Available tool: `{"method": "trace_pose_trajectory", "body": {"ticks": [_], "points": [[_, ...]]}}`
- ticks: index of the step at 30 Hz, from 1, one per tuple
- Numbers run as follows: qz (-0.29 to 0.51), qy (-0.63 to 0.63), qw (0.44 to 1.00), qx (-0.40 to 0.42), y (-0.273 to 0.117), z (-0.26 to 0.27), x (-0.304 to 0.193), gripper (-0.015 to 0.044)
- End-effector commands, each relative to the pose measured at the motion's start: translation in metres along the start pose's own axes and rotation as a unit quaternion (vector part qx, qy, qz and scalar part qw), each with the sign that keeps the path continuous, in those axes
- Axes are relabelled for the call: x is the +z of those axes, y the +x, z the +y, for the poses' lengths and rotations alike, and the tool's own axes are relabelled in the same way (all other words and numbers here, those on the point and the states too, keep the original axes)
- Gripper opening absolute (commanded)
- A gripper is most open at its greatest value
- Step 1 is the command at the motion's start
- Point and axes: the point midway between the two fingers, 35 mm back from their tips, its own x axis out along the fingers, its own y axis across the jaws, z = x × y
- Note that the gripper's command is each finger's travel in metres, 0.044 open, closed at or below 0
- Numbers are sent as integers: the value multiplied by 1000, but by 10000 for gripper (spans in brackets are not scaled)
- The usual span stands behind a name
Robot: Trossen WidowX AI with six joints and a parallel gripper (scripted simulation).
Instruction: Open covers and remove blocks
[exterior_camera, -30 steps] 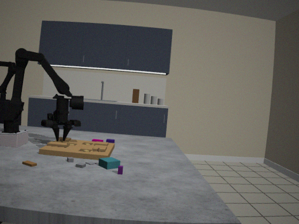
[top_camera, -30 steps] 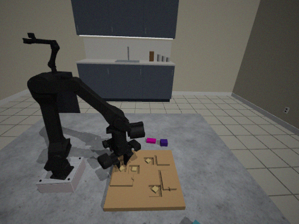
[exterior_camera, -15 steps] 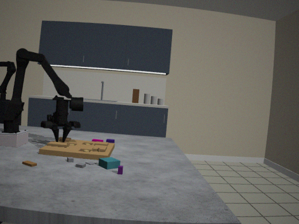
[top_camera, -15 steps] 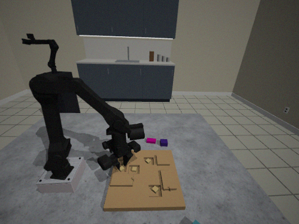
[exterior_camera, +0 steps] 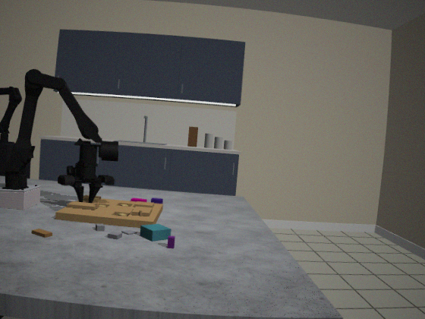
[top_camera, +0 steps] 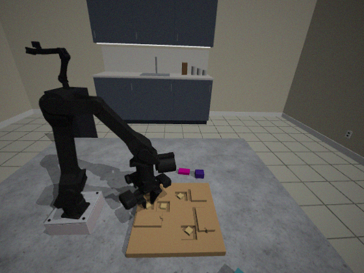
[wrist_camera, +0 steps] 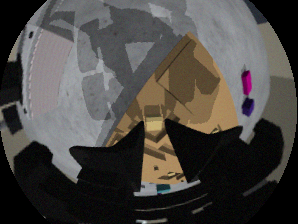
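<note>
The tan puzzle board (top_camera: pixel 156 244) (exterior_camera: pixel 106 220) (wrist_camera: pixel 226 107) lies flat. My gripper (top_camera: pixel 149 204) (exterior_camera: pixel 86 201) (wrist_camera: pixel 154 122) is partly open, low over its back-left well. A pale yellow block (wrist_camera: pixel 154 125) lies between the fingertips with a narrow gap on each side. Other pale blocks sit in open wells: one beside the gripper (top_camera: pixel 163 206), one at the back (top_camera: pixel 181 195), and one turned askew at the front right (top_camera: pixel 188 231). Covers show at front left (top_camera: pixel 146 221), back right (top_camera: pixel 197 195) and right (top_camera: pixel 205 219). The back-left corner is partly hidden by the hand.
A magenta block (top_camera: pixel 184 171) (exterior_camera: pixel 139 200) (wrist_camera: pixel 246 82) and an indigo block (top_camera: pixel 199 173) (exterior_camera: pixel 156 200) (wrist_camera: pixel 248 106) lie behind the board. In front are a teal box (exterior_camera: pixel 155 232), grey pieces (exterior_camera: pixel 114 235), an orange piece (exterior_camera: pixel 42 232) and a small upright purple block (exterior_camera: pixel 171 242).
</note>
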Motion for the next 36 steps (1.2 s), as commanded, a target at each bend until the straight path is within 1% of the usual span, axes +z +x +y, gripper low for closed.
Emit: {"method": "trace_pose_trajectory", "body": {"ticks": [1, 8, 14, 36], "points": [[0, 0, 1000, -1, 0, 0, 0, 124], [0, 0, 1000, -1, 0, 0, 0, 80], [0, 0, 1000, -1, -2, 0, 0, 80], [-2, 1, 1000, 0, -31, 0, -1, 80]]}}
